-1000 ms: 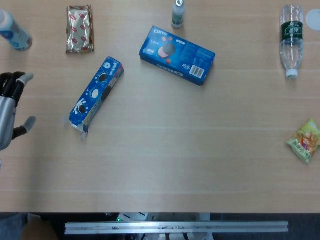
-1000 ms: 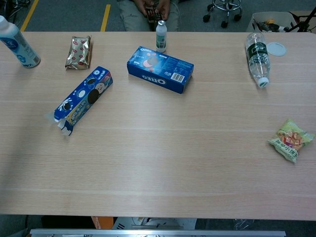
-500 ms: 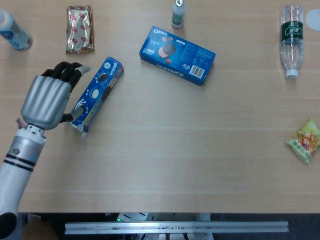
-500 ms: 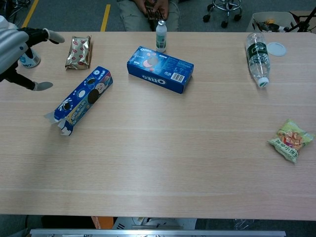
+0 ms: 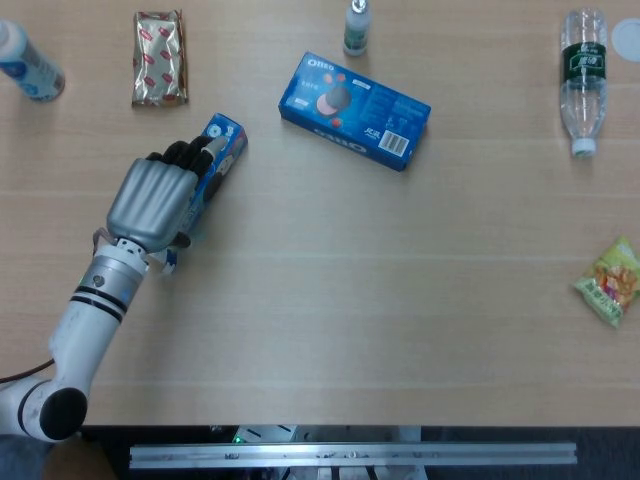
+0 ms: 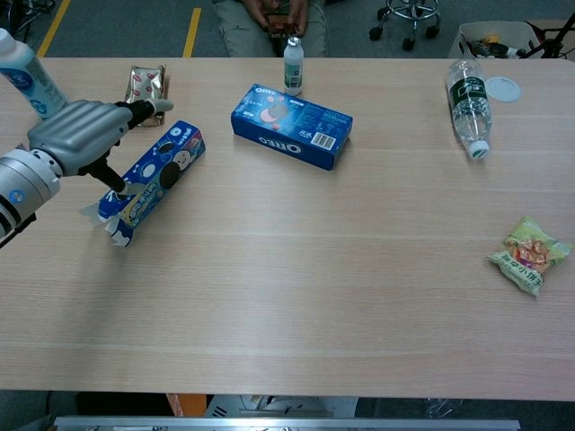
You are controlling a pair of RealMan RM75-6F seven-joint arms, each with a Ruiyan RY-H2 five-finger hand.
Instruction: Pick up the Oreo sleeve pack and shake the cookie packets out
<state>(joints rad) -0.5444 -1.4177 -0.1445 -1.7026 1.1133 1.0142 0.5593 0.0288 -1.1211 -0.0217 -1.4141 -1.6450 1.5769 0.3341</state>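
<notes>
My left hand (image 5: 155,202) hovered over the Oreo sleeve pack (image 6: 153,178), which lay flat on the counter (image 5: 330,290) at its left side, slanted with its torn-open end toward me. From the head view, my palm covered the pack's middle, and my dark fingers (image 5: 185,153) reached along it toward the far end. From the chest view, the fingers (image 6: 144,108) stretched out above the pack's far half while my thumb (image 6: 112,177) pointed down at its left edge. I could not tell whether the hand touched the pack; the fingers were spread apart and had closed on nothing. My right hand showed in neither view.

Beyond the pack, a brown foil snack packet (image 5: 160,57) lay near the far edge, with a white bottle (image 5: 27,62) at the far left corner. A blue Oreo box (image 5: 354,97) lay near the middle, a small bottle (image 5: 357,27) standing just behind it. On the right, a clear water bottle (image 5: 583,78) lay on its side, and a yellow-green snack bag (image 5: 611,282) sat near the right edge.
</notes>
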